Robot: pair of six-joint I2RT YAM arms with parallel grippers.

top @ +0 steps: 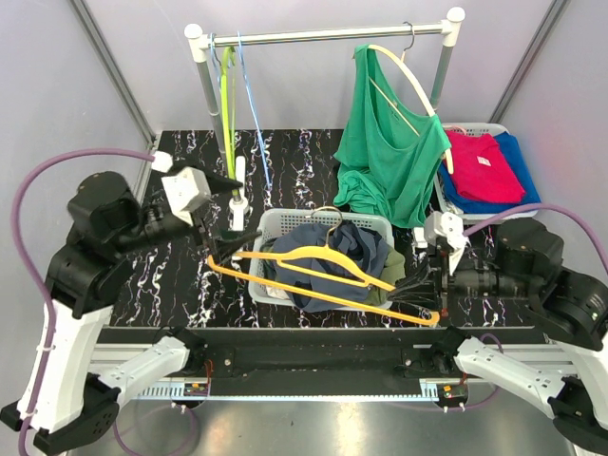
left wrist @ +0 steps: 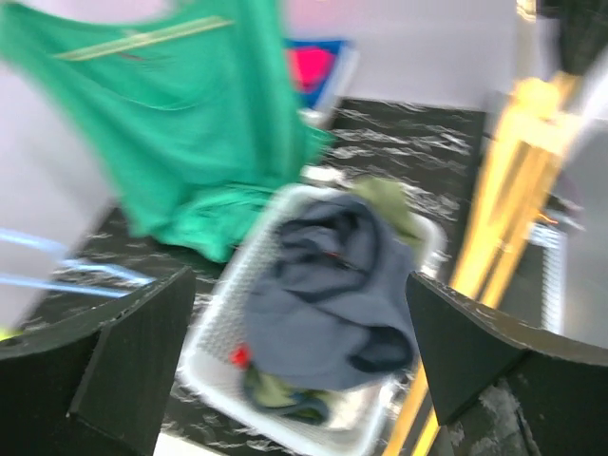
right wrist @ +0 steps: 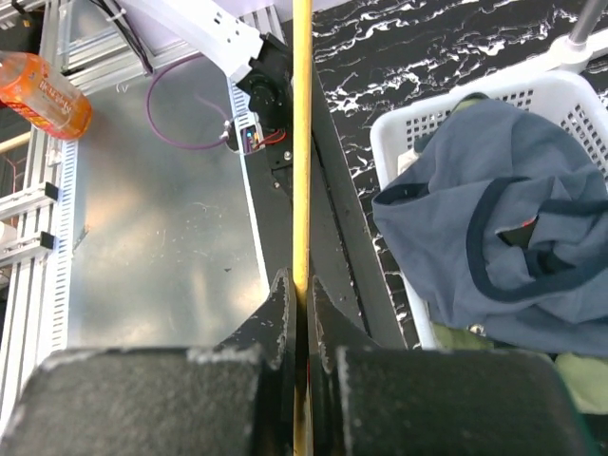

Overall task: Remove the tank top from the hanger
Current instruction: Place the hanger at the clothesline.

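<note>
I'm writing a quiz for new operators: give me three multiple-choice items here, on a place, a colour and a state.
1. Where does the green tank top hang? A) from the rack's rail B) on a chair C) in a drawer
2. What colour is the top garment in the white basket? A) red B) green C) blue-grey
3. How is the right gripper? A) wide open B) shut on the yellow hanger C) gripping the tank top
Answers: 1A, a cream hanger holds it there; 2C, the top view shows it; 3B, its fingers pinch it.
</note>
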